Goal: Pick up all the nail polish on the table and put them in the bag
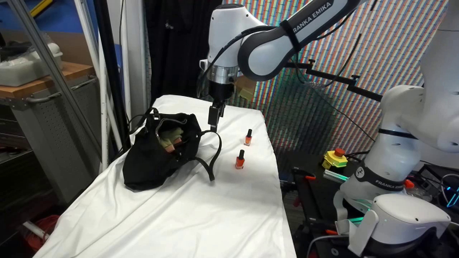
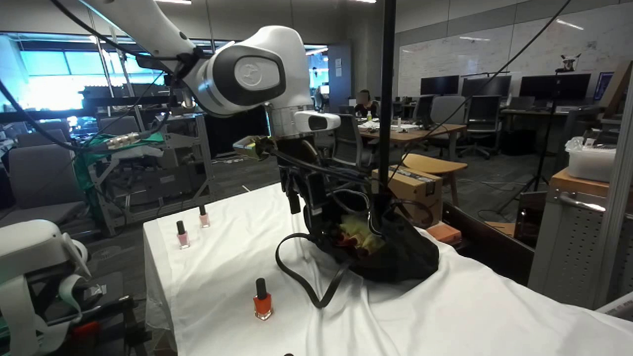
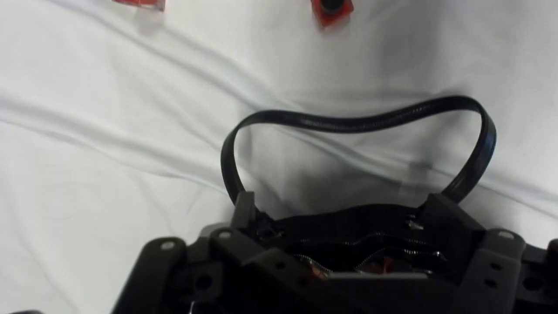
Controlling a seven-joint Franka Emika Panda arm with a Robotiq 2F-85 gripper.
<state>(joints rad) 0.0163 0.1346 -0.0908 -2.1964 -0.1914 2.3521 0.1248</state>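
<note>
Two orange-red nail polish bottles with dark caps [image 1: 240,163] [image 1: 247,139] stand upright on the white-cloth table [image 1: 200,218]. One shows fully in an exterior view [image 2: 263,305]; a dark tip at that view's bottom edge may be the other's cap. Two paler, pinkish bottles [image 2: 183,241] [image 2: 204,221] stand near the far left corner. Two red bottles are cut off at the wrist view's top [image 3: 338,19] [image 3: 144,3]. The slumped black bag [image 1: 148,166] [image 2: 405,252] gapes, showing its yellowish-green inside. My gripper [image 1: 216,118] [image 2: 304,202] [image 3: 341,205] is open and empty above the bag's opening.
A thin black strap [image 1: 218,150] [image 2: 321,296] [image 3: 348,124] loops from the bag onto the cloth. A black pole [image 2: 387,99] rises behind the bag. A white headset [image 1: 408,218] and a yellow emergency stop [image 1: 335,159] lie beside the table. A metal cart [image 1: 57,125] stands opposite.
</note>
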